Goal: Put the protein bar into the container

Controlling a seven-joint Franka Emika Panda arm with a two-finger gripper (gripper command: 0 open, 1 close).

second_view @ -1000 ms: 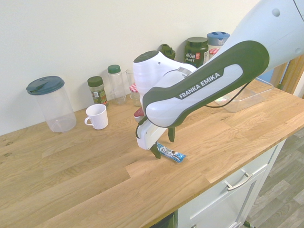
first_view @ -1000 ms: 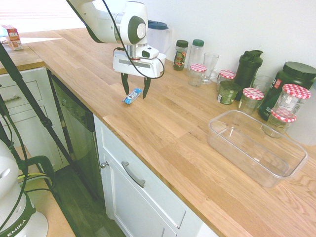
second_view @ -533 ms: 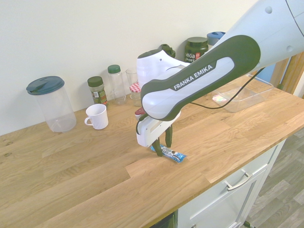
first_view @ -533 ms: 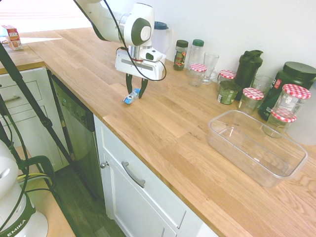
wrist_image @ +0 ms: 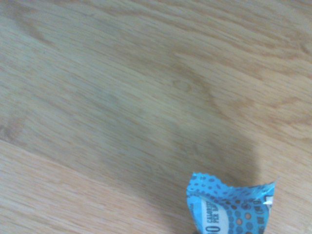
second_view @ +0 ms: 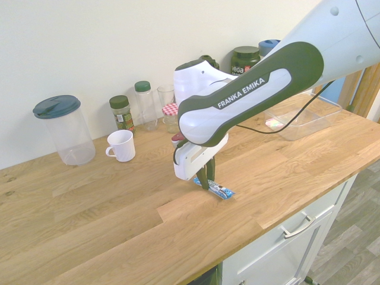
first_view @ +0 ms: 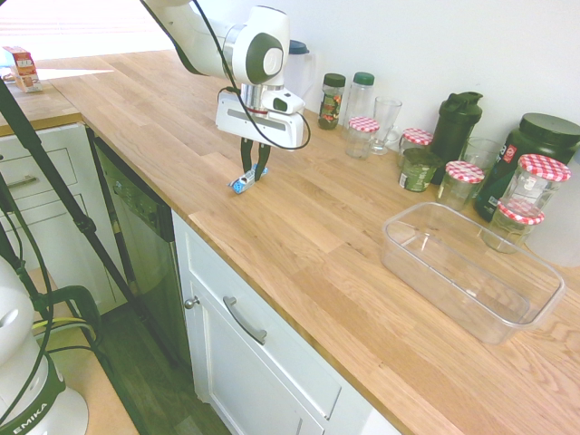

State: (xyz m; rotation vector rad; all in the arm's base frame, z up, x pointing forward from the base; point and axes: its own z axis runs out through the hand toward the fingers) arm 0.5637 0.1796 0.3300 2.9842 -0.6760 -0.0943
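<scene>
We see the pincer (first_view: 252, 176) pinching the protein bar (first_view: 239, 186) near its middle, long axis pointing towards the bench's (first_view: 299, 245) front edge.

On your bench (first_view: 308, 217), seen in the first exterior view, the protein bar (first_view: 243, 182) lies near the front edge, well left of the container (first_view: 471, 272). Behind the container you have lidded jars (first_view: 460, 181); the mug (second_view: 122, 146) sits beside the pitcher (second_view: 66, 133).
</scene>
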